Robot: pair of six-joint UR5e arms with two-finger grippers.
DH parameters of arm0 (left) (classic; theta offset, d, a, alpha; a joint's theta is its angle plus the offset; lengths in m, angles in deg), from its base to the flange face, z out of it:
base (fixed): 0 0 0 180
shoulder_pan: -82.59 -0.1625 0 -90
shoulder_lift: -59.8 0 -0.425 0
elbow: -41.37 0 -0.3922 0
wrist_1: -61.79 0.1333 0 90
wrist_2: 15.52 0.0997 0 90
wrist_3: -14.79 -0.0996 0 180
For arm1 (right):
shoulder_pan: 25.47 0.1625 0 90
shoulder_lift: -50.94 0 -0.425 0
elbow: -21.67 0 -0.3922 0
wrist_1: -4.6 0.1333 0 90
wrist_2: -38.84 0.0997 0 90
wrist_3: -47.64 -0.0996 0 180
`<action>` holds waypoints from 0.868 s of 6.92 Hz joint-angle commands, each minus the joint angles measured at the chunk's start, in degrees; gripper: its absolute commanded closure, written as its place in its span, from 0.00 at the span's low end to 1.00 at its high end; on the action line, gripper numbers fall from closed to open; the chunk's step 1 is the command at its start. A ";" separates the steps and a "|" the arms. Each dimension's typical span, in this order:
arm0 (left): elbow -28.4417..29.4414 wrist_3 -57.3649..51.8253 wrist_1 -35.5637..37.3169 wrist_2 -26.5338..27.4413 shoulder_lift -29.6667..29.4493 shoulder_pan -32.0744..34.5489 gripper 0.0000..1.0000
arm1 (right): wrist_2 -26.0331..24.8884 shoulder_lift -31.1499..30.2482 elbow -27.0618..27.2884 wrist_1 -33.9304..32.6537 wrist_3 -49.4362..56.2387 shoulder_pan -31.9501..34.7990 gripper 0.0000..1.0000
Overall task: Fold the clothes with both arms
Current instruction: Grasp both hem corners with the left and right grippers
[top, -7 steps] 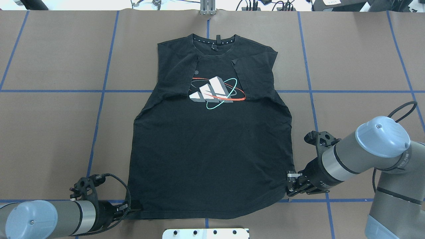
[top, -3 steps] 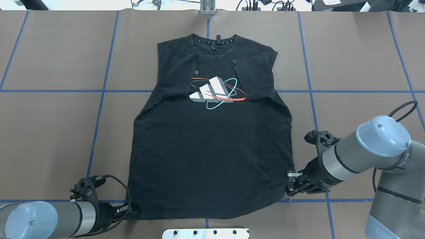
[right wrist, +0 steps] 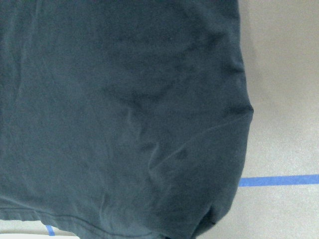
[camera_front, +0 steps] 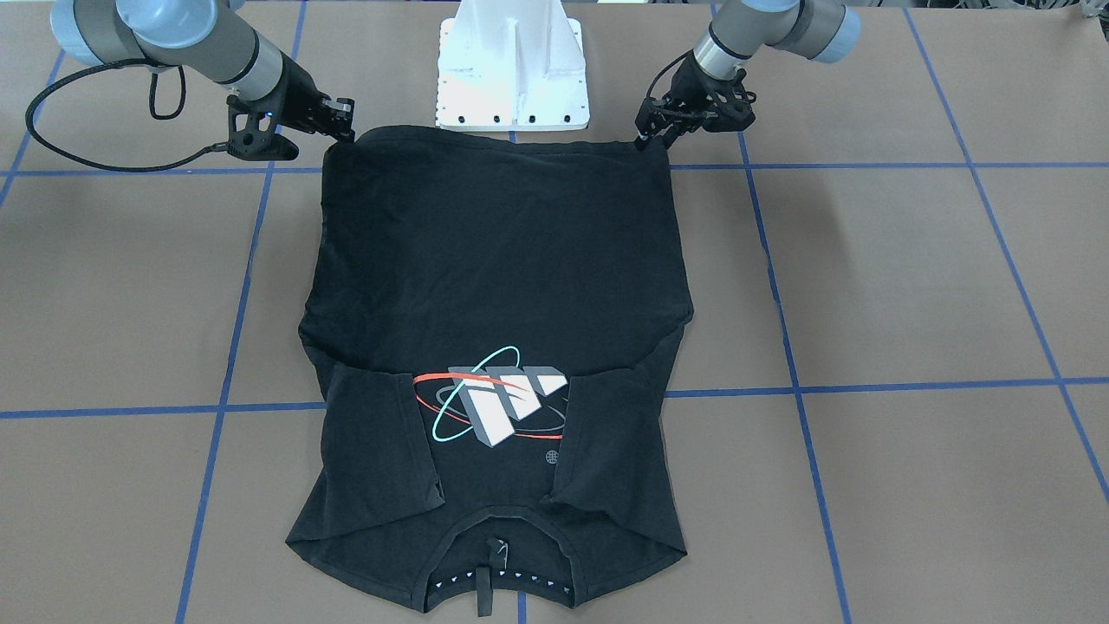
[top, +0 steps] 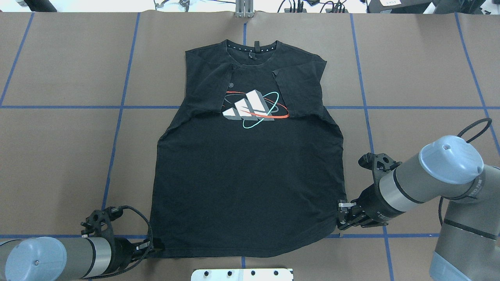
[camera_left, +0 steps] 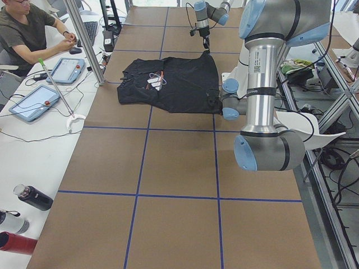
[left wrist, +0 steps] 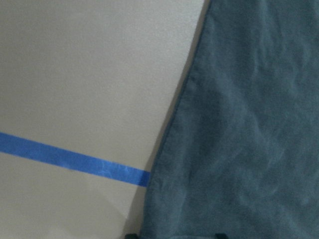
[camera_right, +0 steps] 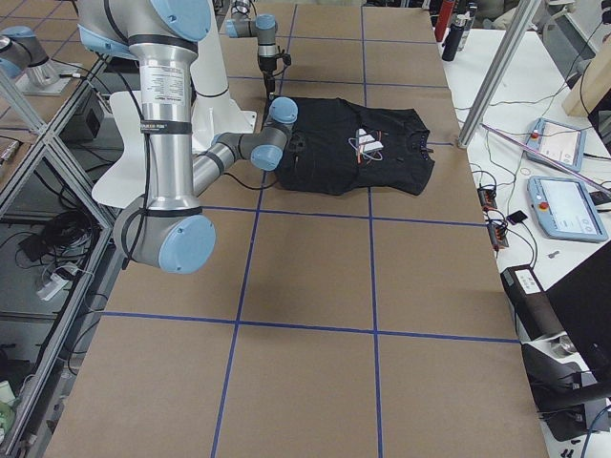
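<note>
The black T-shirt [top: 250, 187] lies flat, logo [top: 254, 107] up, collar at the far side, both sleeves folded in over the chest. My left gripper [top: 155, 246] is at the near left hem corner, jaws part open and closing on the fabric. My right gripper [top: 340, 217] is at the near right hem corner, closed on it. In the front-facing view the T-shirt [camera_front: 502, 260] has its hem stretched straight between the left gripper [camera_front: 645, 140] and the right gripper [camera_front: 342, 128]. The left wrist view shows the shirt's side edge [left wrist: 239, 129]. The right wrist view shows the hem corner [right wrist: 149, 124].
The white pedestal base [top: 242, 274] stands just behind the hem, between the arms. Blue tape lines [top: 117, 128] grid the brown table. An operator [camera_left: 25, 33] sits with tablets at a side desk. Bottles [camera_left: 33, 197] lie there too.
The left gripper has closed partway at the hem corner. The right arm and the shirt have stayed put.
</note>
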 commanded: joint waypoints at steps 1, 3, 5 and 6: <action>0.00 0.00 0.09 0.00 0.21 0.00 0.38 | 0.00 0.00 0.01 0.04 0.05 0.09 1.00; -0.09 0.00 2.80 0.00 -0.93 -0.27 0.39 | 0.00 0.00 -0.08 0.04 0.05 0.09 1.00; -0.61 0.00 2.90 0.00 -1.02 -0.27 0.69 | 0.52 -0.09 -0.08 0.04 -0.04 0.44 1.00; -0.96 0.00 2.90 0.00 -0.93 -0.35 0.93 | 0.70 -0.09 -0.08 0.04 0.05 0.70 1.00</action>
